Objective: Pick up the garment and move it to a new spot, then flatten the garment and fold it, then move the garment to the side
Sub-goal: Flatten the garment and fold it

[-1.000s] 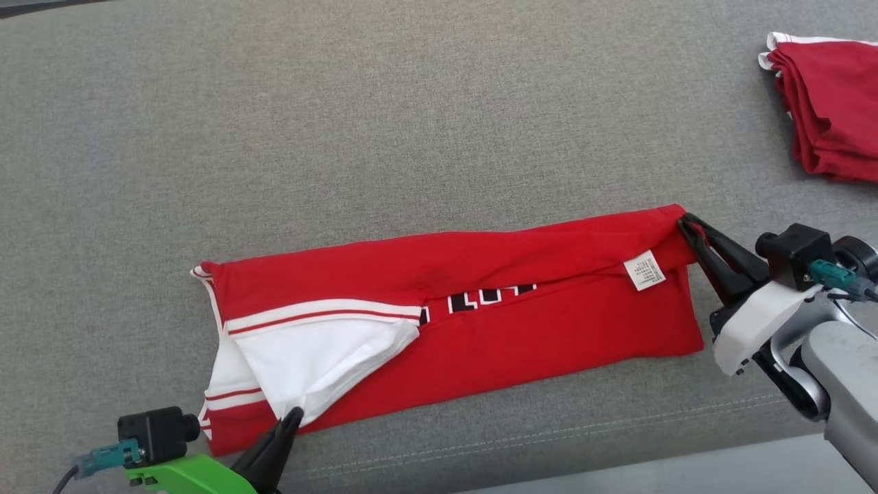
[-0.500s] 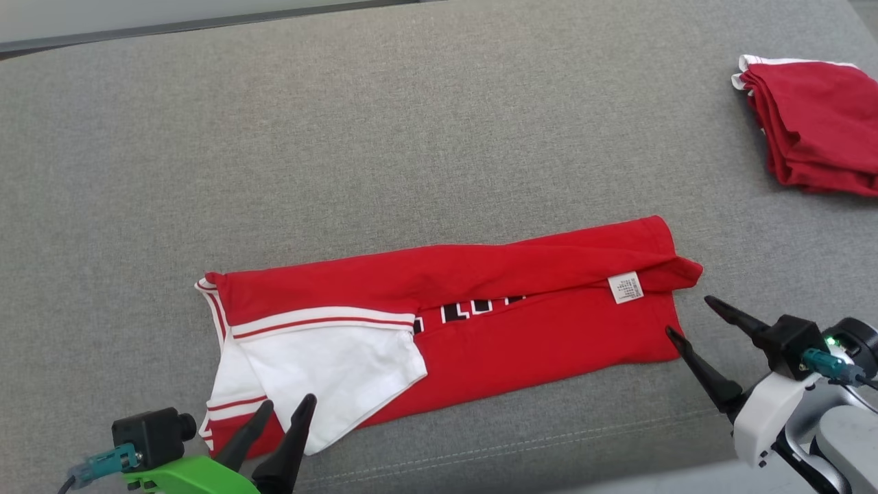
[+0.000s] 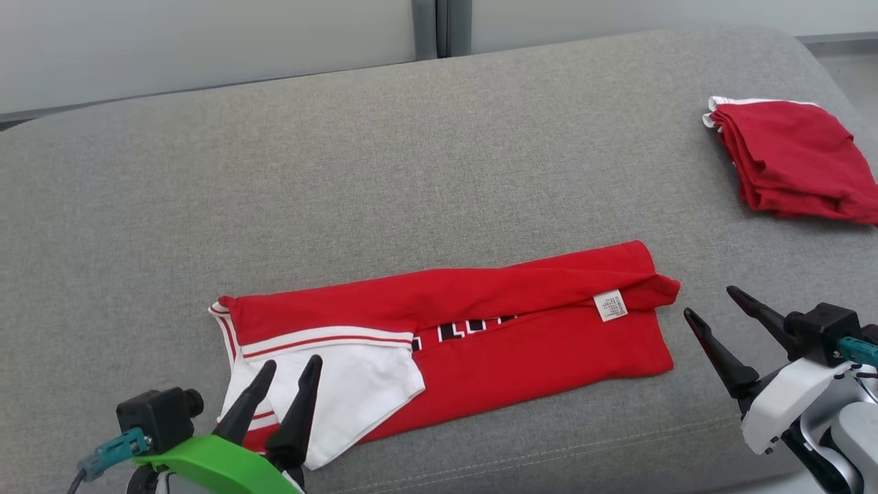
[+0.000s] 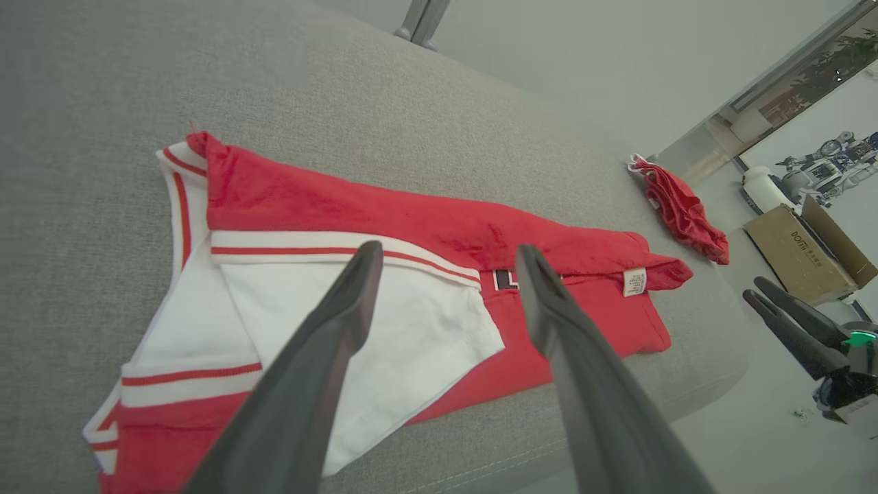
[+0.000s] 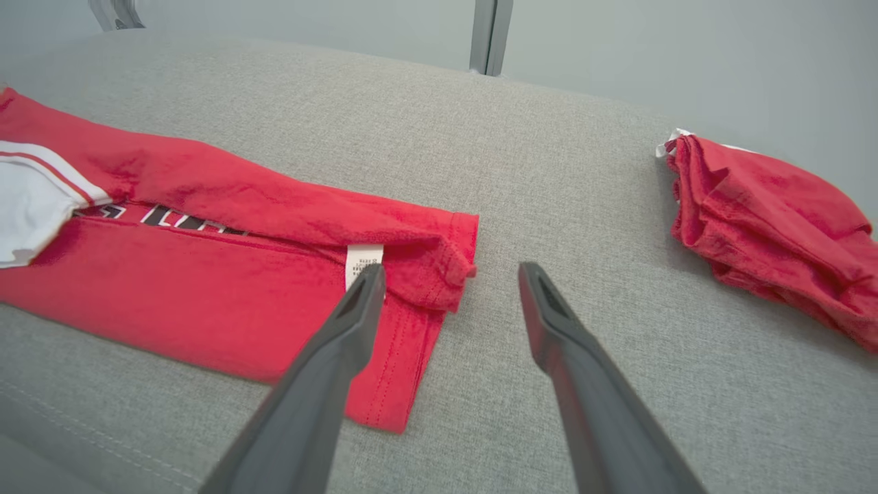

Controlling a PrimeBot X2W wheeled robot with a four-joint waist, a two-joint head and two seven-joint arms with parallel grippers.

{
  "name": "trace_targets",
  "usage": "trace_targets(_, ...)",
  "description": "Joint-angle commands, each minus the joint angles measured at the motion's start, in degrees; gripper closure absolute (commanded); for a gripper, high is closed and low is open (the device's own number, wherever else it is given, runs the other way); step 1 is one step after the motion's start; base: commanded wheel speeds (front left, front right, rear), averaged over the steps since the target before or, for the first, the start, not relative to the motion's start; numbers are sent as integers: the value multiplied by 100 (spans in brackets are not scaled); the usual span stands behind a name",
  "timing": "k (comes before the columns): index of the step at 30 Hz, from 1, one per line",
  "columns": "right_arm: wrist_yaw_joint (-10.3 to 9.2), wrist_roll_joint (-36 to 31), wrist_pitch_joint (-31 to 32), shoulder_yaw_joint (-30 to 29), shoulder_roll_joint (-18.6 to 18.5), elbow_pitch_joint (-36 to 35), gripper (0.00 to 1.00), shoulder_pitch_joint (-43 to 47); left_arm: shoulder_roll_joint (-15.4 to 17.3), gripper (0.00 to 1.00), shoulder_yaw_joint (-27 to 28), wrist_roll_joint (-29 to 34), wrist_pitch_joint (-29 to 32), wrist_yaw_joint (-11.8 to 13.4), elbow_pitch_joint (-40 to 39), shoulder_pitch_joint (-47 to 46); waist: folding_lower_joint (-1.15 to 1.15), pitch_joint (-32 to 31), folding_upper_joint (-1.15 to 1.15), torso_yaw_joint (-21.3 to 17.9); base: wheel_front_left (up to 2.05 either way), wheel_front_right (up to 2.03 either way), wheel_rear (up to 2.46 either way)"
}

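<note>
The red garment (image 3: 521, 343) with white trim lies folded into a long strip near the front edge of the grey cushion (image 3: 384, 171); its white sleeve part (image 3: 350, 384) is at the left end and a white label (image 3: 610, 305) near the right end. My left gripper (image 3: 291, 365) hovers open above the white left end, holding nothing; in the left wrist view its fingers (image 4: 329, 343) frame the garment (image 4: 384, 219). My right gripper (image 3: 713, 305) is open just off the garment's right end (image 5: 411, 274), apart from the cloth.
A second folded red garment (image 3: 789, 161) lies at the cushion's far right. The cushion's front seam runs just below the garment. A pale wall with a grey post (image 3: 439, 27) stands behind. A cardboard box (image 4: 802, 250) sits on the floor beyond.
Both grippers let go of the garment's ends, and opened; the left one rose, and the right one drew off to the right. The head camera tilted up, so the whole scene sits lower in view.
</note>
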Motion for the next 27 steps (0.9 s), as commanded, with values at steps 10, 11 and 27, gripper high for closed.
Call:
trace_targets(10, -3, 200, 9, -434, 201, 181, 0, -11, -186, 0, -12, 512, -441, 258, 328, -308, 0, -501, 0, 187, 0, 0, 0)
trace_targets(11, -3, 216, 35, -497, 255, 226, 0, -29, -214, 0, 1, 537, -487, 278, 359, -315, 0, -529, 0, 202, 0, 0, 0)
trace_targets(27, -3, 236, 811, -1356, 1274, 1427, 0, -291, -240, 0, 115, 931, -958, 592, 674, -278, 0, -814, 0, 620, 0, 0, 0)
